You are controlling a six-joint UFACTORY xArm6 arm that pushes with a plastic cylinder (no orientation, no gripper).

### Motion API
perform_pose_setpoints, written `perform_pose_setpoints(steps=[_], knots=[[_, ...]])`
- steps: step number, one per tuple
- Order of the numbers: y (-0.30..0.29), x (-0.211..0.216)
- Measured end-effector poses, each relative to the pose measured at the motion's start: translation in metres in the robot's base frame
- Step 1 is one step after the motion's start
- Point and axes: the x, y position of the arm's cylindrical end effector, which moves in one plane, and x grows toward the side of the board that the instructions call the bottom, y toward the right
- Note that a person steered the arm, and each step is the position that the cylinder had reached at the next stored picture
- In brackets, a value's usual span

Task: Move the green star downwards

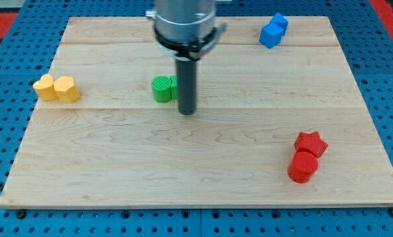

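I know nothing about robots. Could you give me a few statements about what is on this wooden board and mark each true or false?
1. My tip is just to the view's right of the green block. True.
2. Two yellow blocks sit near the board's right edge. False: they sit at the view's left edge.
3. The red star lies right above the red cylinder, the two apparently touching. True.
4. The blue blocks are in the view's bottom left corner. False: they are near the top right.
5. The green block sits against the red ones. False: they are far apart.
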Motion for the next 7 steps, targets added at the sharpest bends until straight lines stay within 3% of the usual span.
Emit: perform_pose_setpoints(steps=[4, 5, 6, 7], knots=[[-0.004, -0.118], [-0.040, -0.137], [-0.033, -0.155], [0.026, -0.157]])
